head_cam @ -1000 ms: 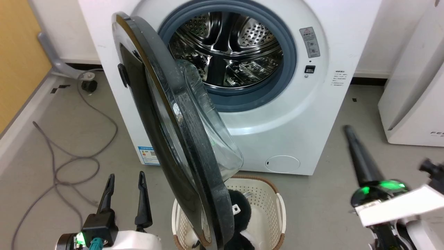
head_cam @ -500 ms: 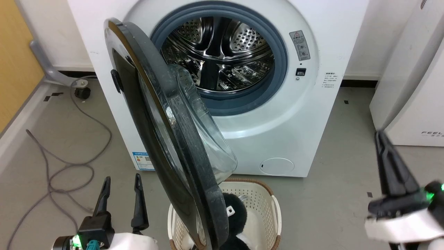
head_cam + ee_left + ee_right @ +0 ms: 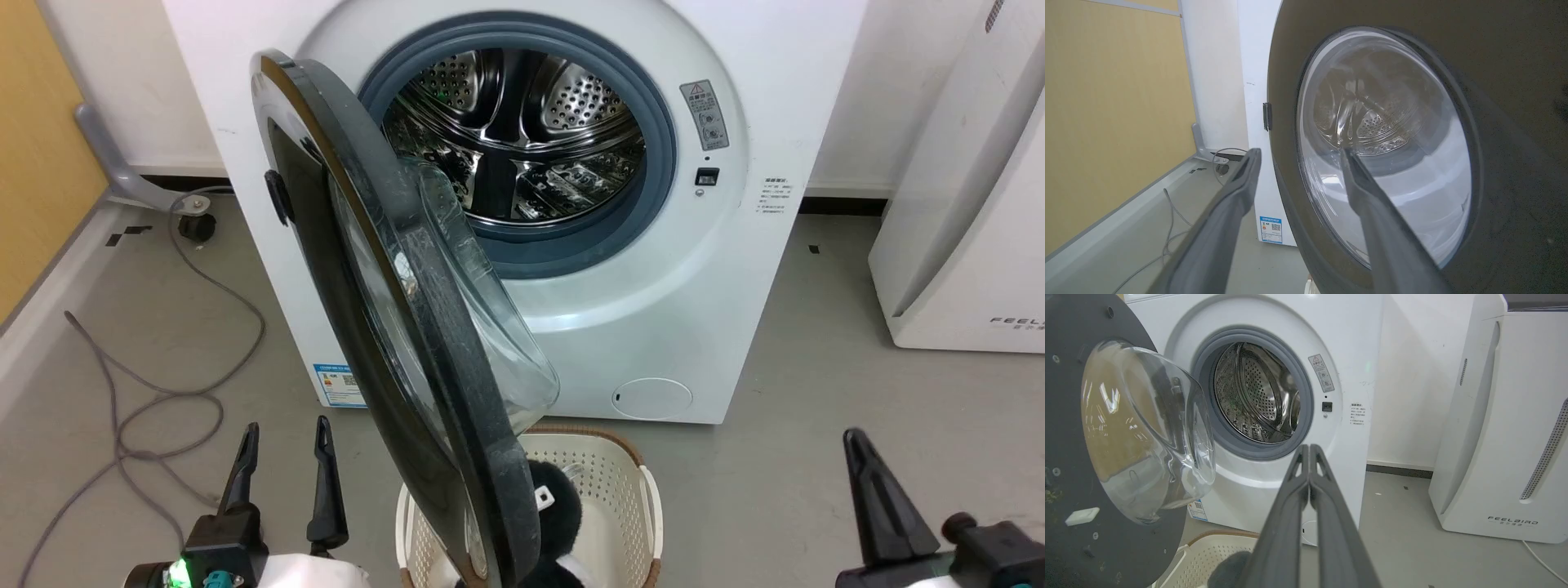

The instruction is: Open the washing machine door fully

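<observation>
The white washing machine [image 3: 718, 269] stands ahead with its steel drum [image 3: 514, 139] exposed. The washing machine door [image 3: 392, 310] is a black disc with a clear glass bowl; it is hinged at the left and swung out edge-on toward me. My left gripper [image 3: 286, 433] is open at the lower left, clear of the door's outer face. In the left wrist view the left gripper [image 3: 1298, 153] points at the door [image 3: 1515, 122]. My right gripper [image 3: 853, 437] is shut at the lower right, holding nothing. The right gripper [image 3: 1306, 447] points at the machine front [image 3: 1355, 343], right of the door [image 3: 1065, 396].
A cream laundry basket [image 3: 645, 498] with a black fluffy item stands on the floor under the door's lower edge. A white FEELBIRD appliance [image 3: 963, 245] stands at the right. Grey cables [image 3: 163, 376] lie on the floor at left, beside a yellow wall [image 3: 41, 139].
My shut right gripper has moved down a little, still at the lower right. The camera shifted slightly. The door and left gripper stay put.
</observation>
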{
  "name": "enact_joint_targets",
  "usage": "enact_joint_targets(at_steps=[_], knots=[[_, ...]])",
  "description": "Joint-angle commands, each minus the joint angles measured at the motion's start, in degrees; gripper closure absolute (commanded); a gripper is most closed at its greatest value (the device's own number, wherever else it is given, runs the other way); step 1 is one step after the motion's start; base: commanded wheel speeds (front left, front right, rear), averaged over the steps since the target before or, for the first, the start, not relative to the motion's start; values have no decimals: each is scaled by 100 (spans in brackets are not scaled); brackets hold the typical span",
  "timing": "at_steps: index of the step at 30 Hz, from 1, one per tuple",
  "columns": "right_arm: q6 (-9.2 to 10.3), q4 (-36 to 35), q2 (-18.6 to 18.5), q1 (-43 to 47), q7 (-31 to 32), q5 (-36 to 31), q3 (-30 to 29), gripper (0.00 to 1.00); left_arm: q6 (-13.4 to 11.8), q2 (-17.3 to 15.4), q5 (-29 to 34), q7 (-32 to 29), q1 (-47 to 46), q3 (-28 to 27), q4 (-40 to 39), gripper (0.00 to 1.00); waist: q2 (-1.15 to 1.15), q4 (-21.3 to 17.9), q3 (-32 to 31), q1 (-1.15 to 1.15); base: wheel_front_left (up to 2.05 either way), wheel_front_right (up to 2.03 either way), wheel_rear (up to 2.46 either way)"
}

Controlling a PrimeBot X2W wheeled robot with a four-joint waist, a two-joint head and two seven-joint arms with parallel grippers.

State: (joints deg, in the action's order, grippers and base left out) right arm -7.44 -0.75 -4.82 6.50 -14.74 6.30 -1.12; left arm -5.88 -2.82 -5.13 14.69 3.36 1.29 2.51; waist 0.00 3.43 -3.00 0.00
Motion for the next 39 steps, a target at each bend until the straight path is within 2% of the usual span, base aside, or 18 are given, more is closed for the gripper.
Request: enact_joint_targets(at_steps=[1,2,3,6,7,8,16,24,32,39], knots=[[-5,44,43,76,-26,-67,-4,80,-1,-6,28,30,44,-7,9,0,0,8,-4,0,0,0,0],[-5,109,62,96,-26,-93,-8,36,-4,-6,25,30,42,-11,11,0,0,12,-10,0,0,0,0],[-5,144,78,99,-26,-129,-17,0,-8,-6,22,30,42,-15,13,0,0,15,-17,0,0,0,0],[-5,233,121,116,-26,-201,-47,0,16,-6,2,30,35,-27,5,0,0,18,-36,0,0,0,0],[-5,256,132,113,-26,-223,-49,0,32,-6,6,30,26,-49,3,62,0,20,-44,0,0,0,0],[-5,271,140,111,-26,-244,-53,0,39,-6,14,30,6,-89,-1,100,0,25,-51,0,0,0,0],[-5,259,181,104,-26,-362,-94,0,241,-79,238,30,-428,-306,-483,100,0,66,-87,0,0,0,0],[-5,150,192,132,-26,-362,-124,0,374,-63,375,30,-896,-60,-1552,100,0,65,-100,0,0,0,0],[-5,44,193,172,-26,-295,-154,0,572,-31,469,30,-1219,782,-2280,100,0,51,-83,0,0,0,0],[-5,-10,193,190,-26,-283,-151,0,831,-19,580,30,-1298,1806,-2440,100,0,66,-44,0,0,0,0]])
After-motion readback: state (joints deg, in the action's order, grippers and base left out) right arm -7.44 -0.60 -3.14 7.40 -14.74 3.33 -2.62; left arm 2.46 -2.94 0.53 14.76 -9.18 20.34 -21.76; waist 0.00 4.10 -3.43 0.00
